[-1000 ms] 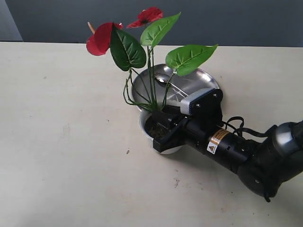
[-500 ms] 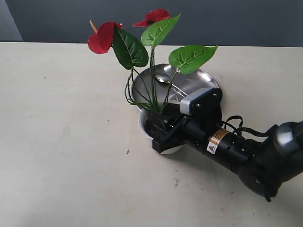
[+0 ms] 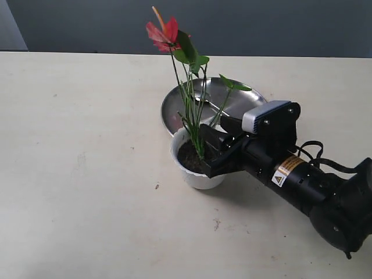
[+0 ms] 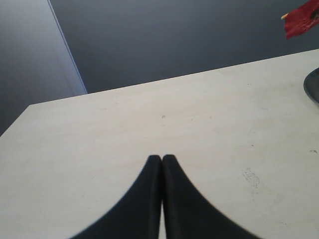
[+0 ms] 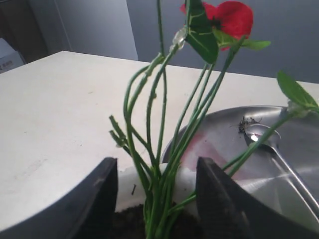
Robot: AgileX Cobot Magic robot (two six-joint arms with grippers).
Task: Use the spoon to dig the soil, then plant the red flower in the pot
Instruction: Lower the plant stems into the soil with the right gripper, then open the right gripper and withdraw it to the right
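Note:
The red flower (image 3: 163, 32) stands nearly upright, its green stems (image 5: 167, 164) stuck in the dark soil (image 3: 189, 156) of the white pot (image 3: 200, 177). My right gripper (image 3: 210, 154) is open beside the pot, on the pot's right in the exterior view. Its black fingers (image 5: 219, 194) flank the stems without touching them. The spoon (image 5: 264, 137) lies in the steel plate (image 3: 238, 104) behind the pot, with crumbs of soil next to its bowl. My left gripper (image 4: 162, 158) is shut on nothing over bare table, far from the pot; the exterior view does not show it.
The steel plate touches the pot's far side. A few soil crumbs (image 3: 216, 222) lie on the beige table (image 3: 87, 174) in front of the pot. A dark wall rises behind the table's far edge. The right arm stretches away towards the lower right.
The flower has swung from leaning left to nearly upright in the pot. My right gripper has let go of the stems, opened and drawn back a little to the right.

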